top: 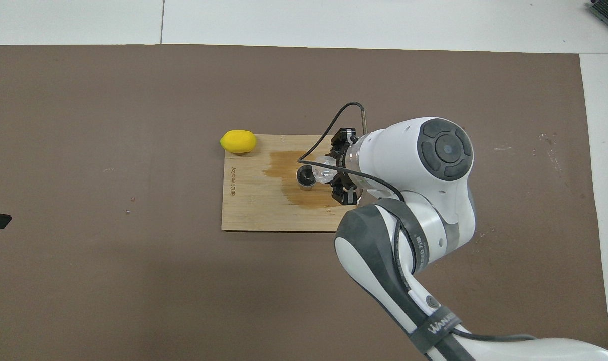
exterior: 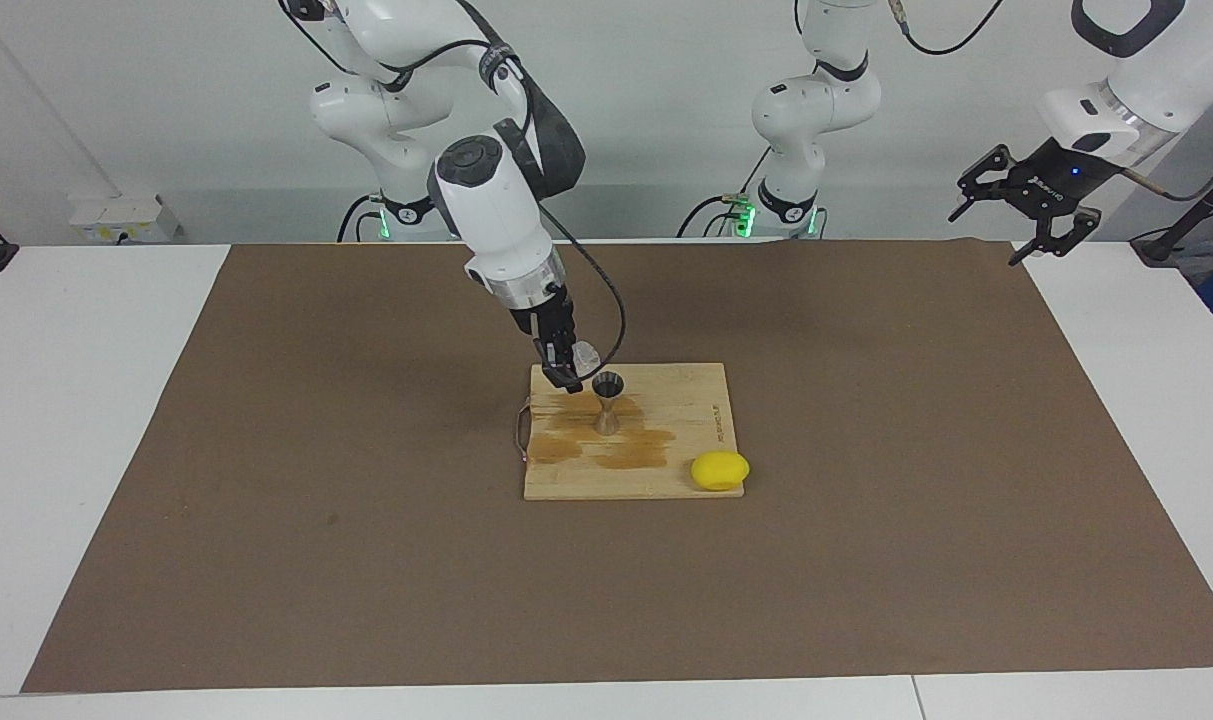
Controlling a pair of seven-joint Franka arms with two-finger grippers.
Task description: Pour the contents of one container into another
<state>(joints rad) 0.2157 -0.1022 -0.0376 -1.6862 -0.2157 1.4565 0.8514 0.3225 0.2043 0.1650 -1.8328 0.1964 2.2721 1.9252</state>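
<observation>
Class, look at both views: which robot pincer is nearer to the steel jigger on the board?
Right. The right pincer, shut on the glass cup, hangs just beside the jigger. The left pincer rises, open, over the mat's corner.

White Franka arms (exterior: pixel 486 200) with dark grey joint covers, black grippers, looping black cables, green lights at bases (exterior: pixel 748 212), lettered black wrist band (top: pixel 436 326).
</observation>
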